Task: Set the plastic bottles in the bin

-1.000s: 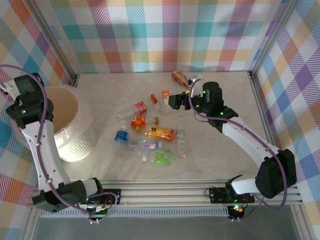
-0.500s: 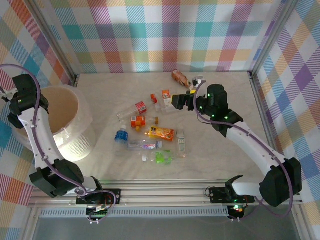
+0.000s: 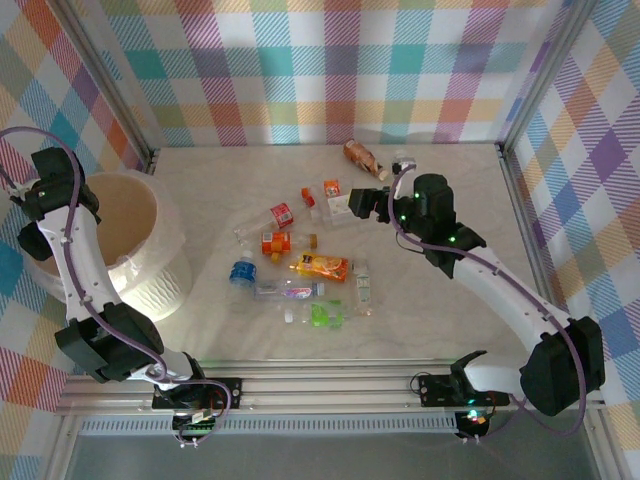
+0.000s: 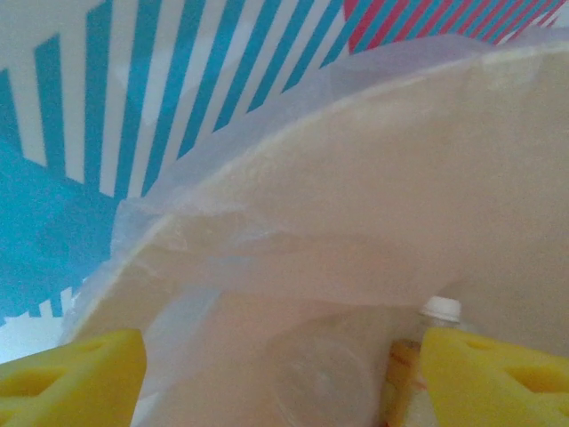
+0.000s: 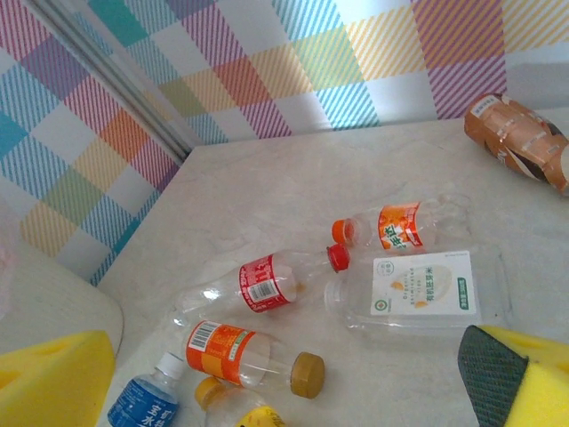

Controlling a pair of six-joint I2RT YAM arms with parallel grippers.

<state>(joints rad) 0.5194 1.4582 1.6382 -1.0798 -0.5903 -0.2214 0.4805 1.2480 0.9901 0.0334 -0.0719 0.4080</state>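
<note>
Top external shows ribbed white bin, peach inside.

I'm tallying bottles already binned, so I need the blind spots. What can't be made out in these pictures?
- Top view: the left arm covers part of the bin, so its contents cannot be counted.
- Left wrist view: the white-capped bottle is hidden low down by a yellow finger and the bottom edge.
- Right wrist view: the brown bottle is cut by the right edge, the blue-labelled bottle by the bottom edge.
</note>
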